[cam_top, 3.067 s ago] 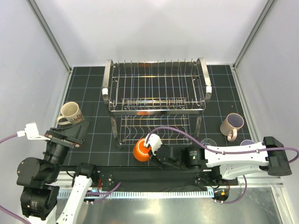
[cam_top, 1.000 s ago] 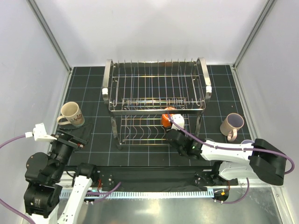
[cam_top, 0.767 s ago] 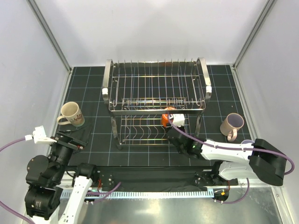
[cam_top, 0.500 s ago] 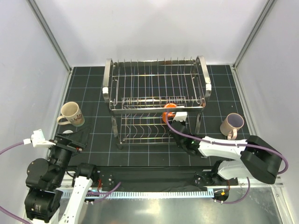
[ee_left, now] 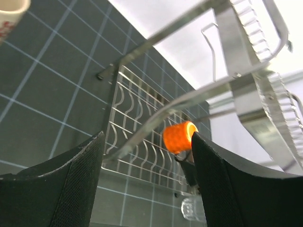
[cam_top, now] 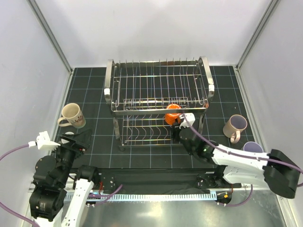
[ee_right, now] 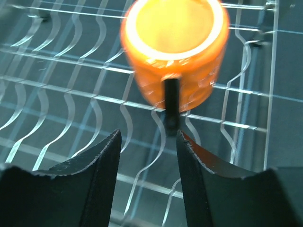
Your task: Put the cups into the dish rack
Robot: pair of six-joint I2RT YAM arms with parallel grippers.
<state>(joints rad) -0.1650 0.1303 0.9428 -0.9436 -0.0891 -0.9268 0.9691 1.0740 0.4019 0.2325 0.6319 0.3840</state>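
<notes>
Now the orange cup [cam_top: 173, 113] is inside the lower tier of the rack [cam_top: 158, 85], towards its right end and partly under the near rail of the upper tier. In the right wrist view the cup [ee_right: 175, 52] shows its closed base towards the camera above the wavy wires of the tier, a little blurred, so I cannot tell exactly how it rests. The right hand [cam_top: 178, 123] reaches into the rack from the near side. Its fingers [ee_right: 94, 170] are spread, and the cup lies just beyond their tips, not between them; a short dark bar stands in front of the cup. The left hand [cam_top: 78, 141] hangs over the near left of the surface [cam_top: 90, 90], well apart from the rack, with its fingers [ee_left: 75, 184] wide apart and nothing between them. From its camera the cup [ee_left: 179, 137] shows past the rack's looped end frame [ee_left: 199, 94]. The cream mug [cam_top: 72, 115] stands upright on the surface left of the rack, just beyond the left hand. On the right stand a pink mug [cam_top: 235, 126] and, nearer, a lavender tumbler [cam_top: 253, 147].
</notes>
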